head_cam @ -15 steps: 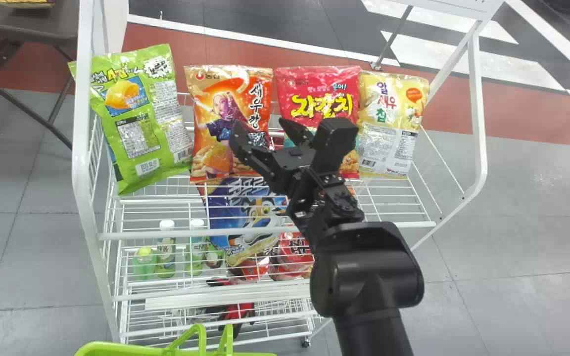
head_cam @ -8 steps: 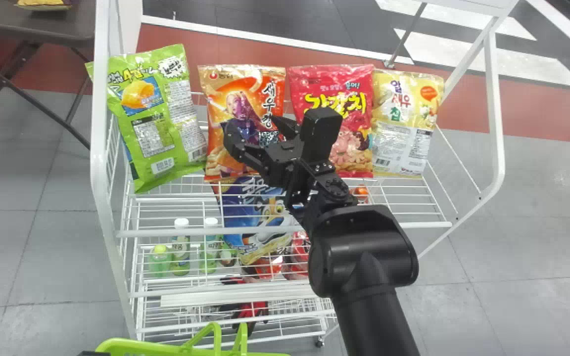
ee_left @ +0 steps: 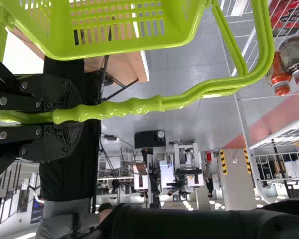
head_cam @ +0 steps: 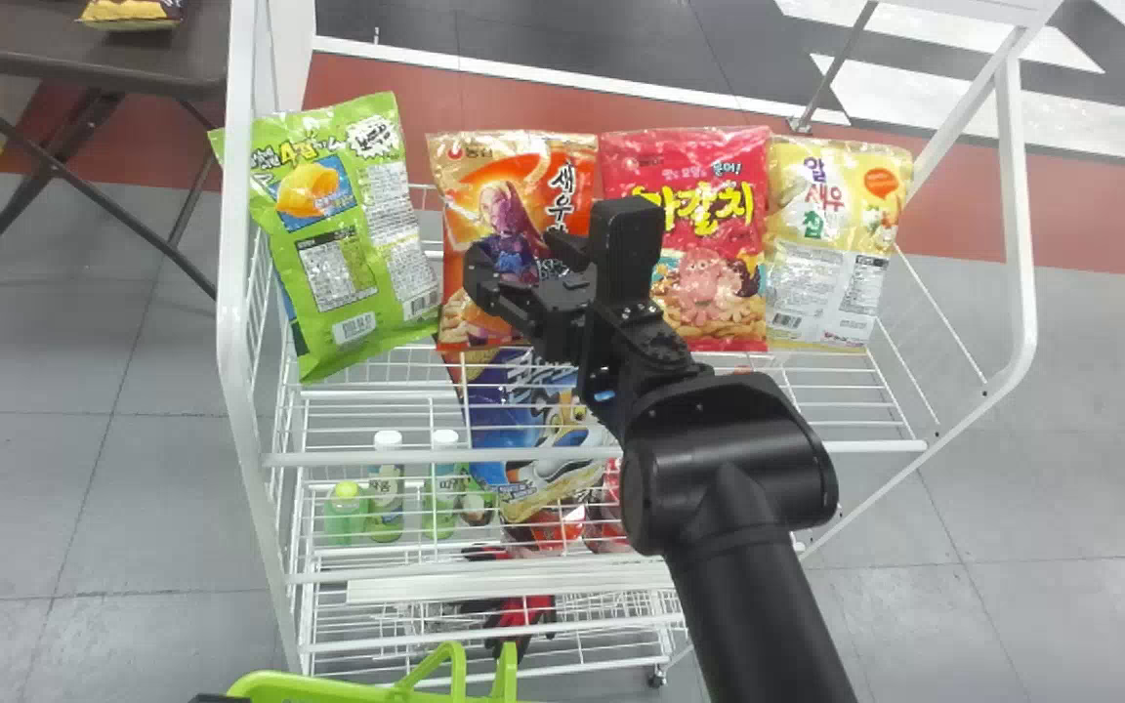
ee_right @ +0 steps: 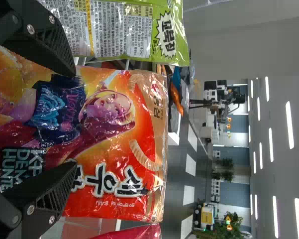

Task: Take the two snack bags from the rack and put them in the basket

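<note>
the right tool (ee_right: 73,119) is shifting left across the rack (head_cam: 233,254), away from the red bag (head_cam: 709,186), and is facing the orange snack bag (ee_right: 109,124), fingers standing wide. this bag is resting on the rack; alignment is apparently nearing grasp position. near left, the left tool (ee_left: 81,114) is clamping the basket handle (ee_left: 134,106).

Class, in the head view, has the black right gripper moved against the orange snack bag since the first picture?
Yes, leftward: the right gripper straddled the right edge of the orange snack bag; now both fingers are in front of it.
</note>
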